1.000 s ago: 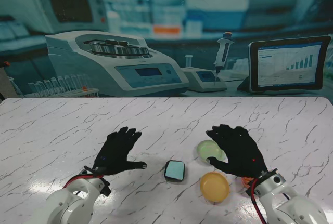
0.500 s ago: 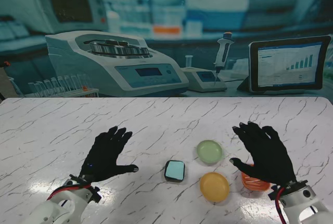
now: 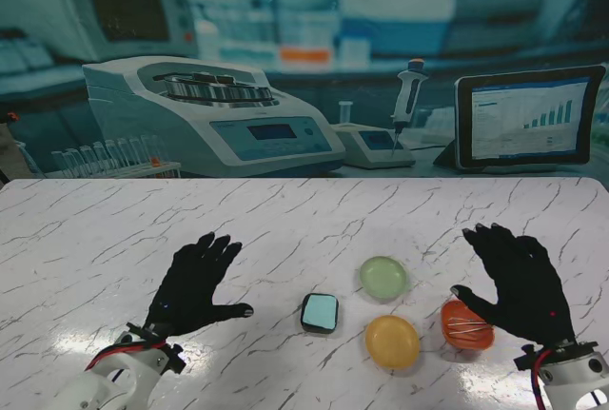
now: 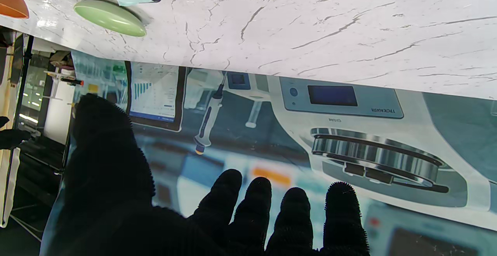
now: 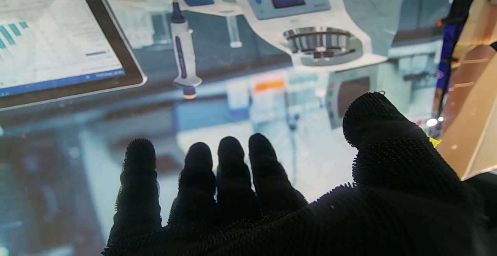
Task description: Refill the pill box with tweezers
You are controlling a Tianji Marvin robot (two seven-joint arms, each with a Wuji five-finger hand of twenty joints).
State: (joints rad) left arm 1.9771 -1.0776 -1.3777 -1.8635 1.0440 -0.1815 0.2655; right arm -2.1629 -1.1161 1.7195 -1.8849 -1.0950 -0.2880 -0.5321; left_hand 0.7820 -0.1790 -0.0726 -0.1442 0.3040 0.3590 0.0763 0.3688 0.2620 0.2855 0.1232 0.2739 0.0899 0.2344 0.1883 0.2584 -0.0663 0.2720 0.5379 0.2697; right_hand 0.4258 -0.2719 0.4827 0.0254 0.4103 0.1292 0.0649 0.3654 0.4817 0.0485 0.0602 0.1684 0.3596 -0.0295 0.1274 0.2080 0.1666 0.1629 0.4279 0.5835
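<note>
— Pill box [image 3: 320,313] position, relative to the hands?
— It lies on the table [image 3: 304,220] between them, nearer the left hand [image 3: 195,282] but clear of its thumb. The right hand [image 3: 521,282] is well apart from it, with its thumb just beside the orange dish [image 3: 466,325].
— Other dishes?
— A green dish [image 3: 383,277] is to the right of the box and farther from me; a yellow dish [image 3: 392,341] is nearer. I can't make out any tweezers.
— Surface and room?
— White marble-patterned top, with a printed lab backdrop [image 3: 285,68] behind showing a centrifuge, pipette and tablet.
— Hand poses?
— Both are black-gloved, palms down, fingers spread apart and holding nothing; the wrist views show fingers [image 4: 229,201] extended, thumbs out to the side
</note>
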